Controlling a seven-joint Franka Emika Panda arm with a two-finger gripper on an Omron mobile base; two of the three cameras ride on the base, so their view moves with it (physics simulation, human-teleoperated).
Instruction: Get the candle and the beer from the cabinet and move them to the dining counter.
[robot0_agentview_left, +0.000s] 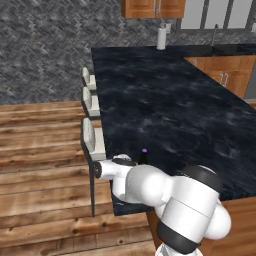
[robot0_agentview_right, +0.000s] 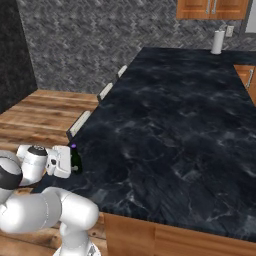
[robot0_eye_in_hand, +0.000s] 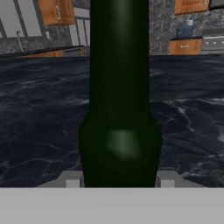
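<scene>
While the left base view shows the slim dark green glass beer bottle with a purple cap upright near the close edge of the long black marble-look bench, I judge the step to be setting it down: lower it straight, keep it vertical, release only once its base rests flat. Three white-cushioned stools line the side, and one white paper-towel roll stands far back.

From the right base view, the claw grips the one bottle over the bench corner.

Through the hand view, the bottle stands between the jaws, held.
</scene>
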